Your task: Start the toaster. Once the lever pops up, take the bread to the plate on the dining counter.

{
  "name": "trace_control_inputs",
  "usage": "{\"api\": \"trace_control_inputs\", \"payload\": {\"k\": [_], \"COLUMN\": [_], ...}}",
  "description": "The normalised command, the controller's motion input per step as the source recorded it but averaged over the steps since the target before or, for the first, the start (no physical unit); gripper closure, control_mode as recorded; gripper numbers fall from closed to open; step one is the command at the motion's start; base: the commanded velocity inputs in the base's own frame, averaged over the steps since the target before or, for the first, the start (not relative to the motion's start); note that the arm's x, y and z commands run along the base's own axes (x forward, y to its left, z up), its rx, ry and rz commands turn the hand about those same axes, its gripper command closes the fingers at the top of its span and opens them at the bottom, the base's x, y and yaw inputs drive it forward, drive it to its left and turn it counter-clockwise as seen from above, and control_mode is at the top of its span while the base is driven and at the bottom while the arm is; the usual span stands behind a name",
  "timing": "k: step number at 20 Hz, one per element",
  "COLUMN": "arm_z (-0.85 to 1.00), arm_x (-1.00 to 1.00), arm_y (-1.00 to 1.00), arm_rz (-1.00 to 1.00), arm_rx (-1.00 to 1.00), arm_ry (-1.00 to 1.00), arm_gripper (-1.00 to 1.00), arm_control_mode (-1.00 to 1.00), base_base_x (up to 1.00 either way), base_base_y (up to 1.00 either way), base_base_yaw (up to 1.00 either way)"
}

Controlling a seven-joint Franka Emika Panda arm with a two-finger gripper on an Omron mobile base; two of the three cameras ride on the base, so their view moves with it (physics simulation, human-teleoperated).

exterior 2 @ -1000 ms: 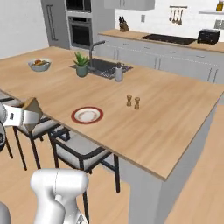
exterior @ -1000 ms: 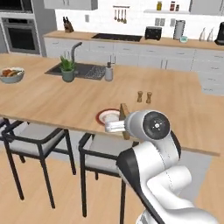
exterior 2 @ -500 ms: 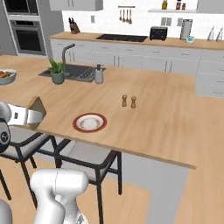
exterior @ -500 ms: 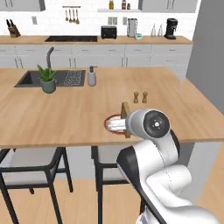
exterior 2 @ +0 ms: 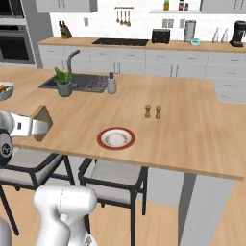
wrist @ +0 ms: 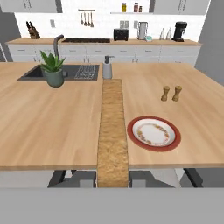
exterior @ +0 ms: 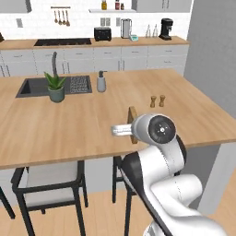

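The bread (wrist: 113, 135) stands edge-on in the gripper (exterior 2: 30, 126), whose jaws are clamped on the slice; in the hand view it runs as a tan strip straight up from the hand, and in the left base view its brown edge (exterior: 133, 124) juts above the wrist. Just to the right of the slice and a little ahead of the hand lies the plate (wrist: 153, 133), bare, near the front edge of the dining counter (wrist: 48, 131). Beyond the plate stand the salt and pepper shakers (wrist: 171, 93). Far ahead, on the back worktop, sits the toaster (wrist: 120, 34). Judging from this, toasting and pickup are done; what remains is shifting right over the plate, lowering and releasing.
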Motion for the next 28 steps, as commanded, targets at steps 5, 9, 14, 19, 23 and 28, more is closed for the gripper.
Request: {"api": "trace_control_inputs", "payload": {"k": [5,9,14,19,23,28], "arm_z": [0.0,-0.1,-0.25,-0.17,-0.02,-0.15], "arm_x": [0.0,0.32,0.81,0.93,0.86,0.93], "arm_y": [0.0,-0.13,-0.67,-0.65,-0.73,-0.68], "arm_rz": [0.0,0.03,0.3,0.39,0.36,0.32], "arm_rx": [0.0,0.0,0.05,0.08,0.14,0.15], "arm_ry": [0.0,0.04,0.19,0.28,0.1,0.07], "arm_gripper": [1.0,1.0,1.0,1.0,1.0,1.0], "arm_control_mode": [1.0,-1.0,-1.0,-1.0,-1.0,-1.0], "base_base_x": [0.08,0.17,0.0,0.0,0.0,0.0], "base_base_y": [0.0,0.0,0.0,0.0,0.0,0.0], "base_base_yaw": [0.0,0.0,0.0,0.0,0.0,0.0]}}
